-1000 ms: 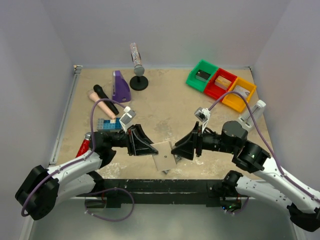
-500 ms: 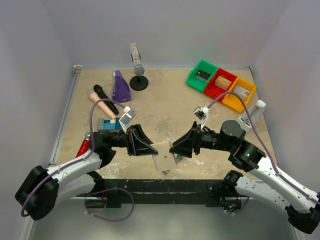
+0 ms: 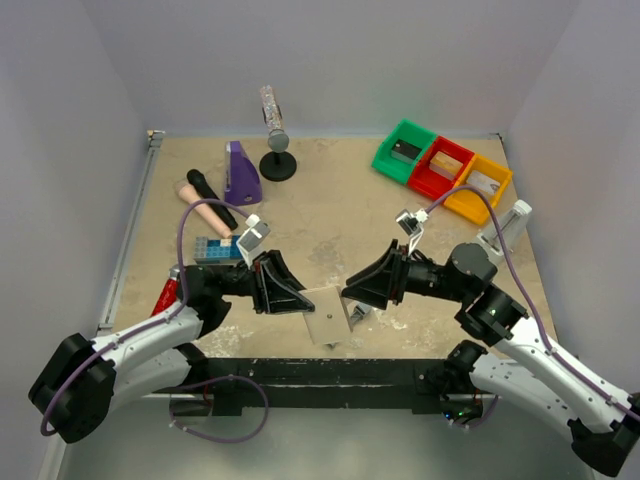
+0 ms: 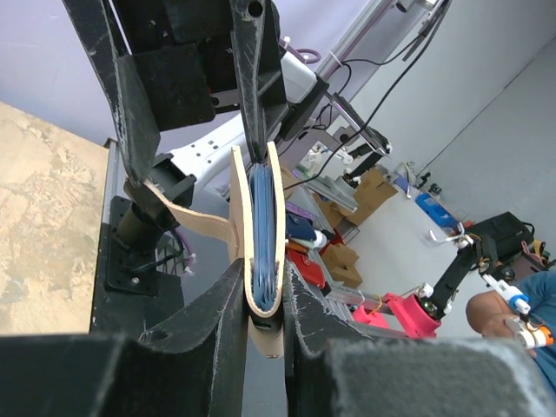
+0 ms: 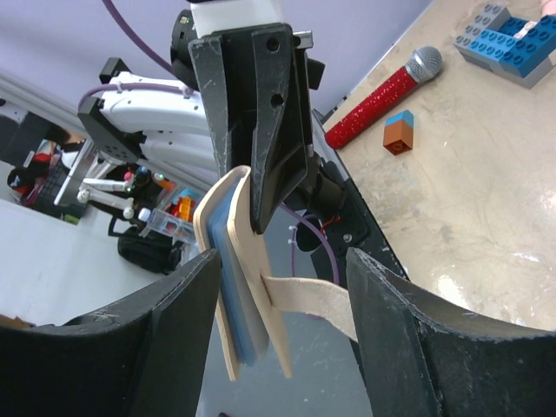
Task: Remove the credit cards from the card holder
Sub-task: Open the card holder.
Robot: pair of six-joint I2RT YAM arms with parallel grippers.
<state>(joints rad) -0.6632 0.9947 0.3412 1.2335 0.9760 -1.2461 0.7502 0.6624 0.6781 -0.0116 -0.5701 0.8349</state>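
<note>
Left pincer (image 4: 263, 282) clamped holder (image 4: 261, 217) on edge above near surface (image 3: 330, 220) edge. Right pincer (image 5: 278, 265) had re-angled, wide, straddling holder, not gripping. Cards still inside, probably.

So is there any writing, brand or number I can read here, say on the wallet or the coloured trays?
None can be read in any view.
card holder: plain tan edging and blue inside, no print showing.
coloured bins: no lettering visible.
blue brick block: none.
boxes in the room behind, seen from the left wrist: too small and blurred to read.
</note>
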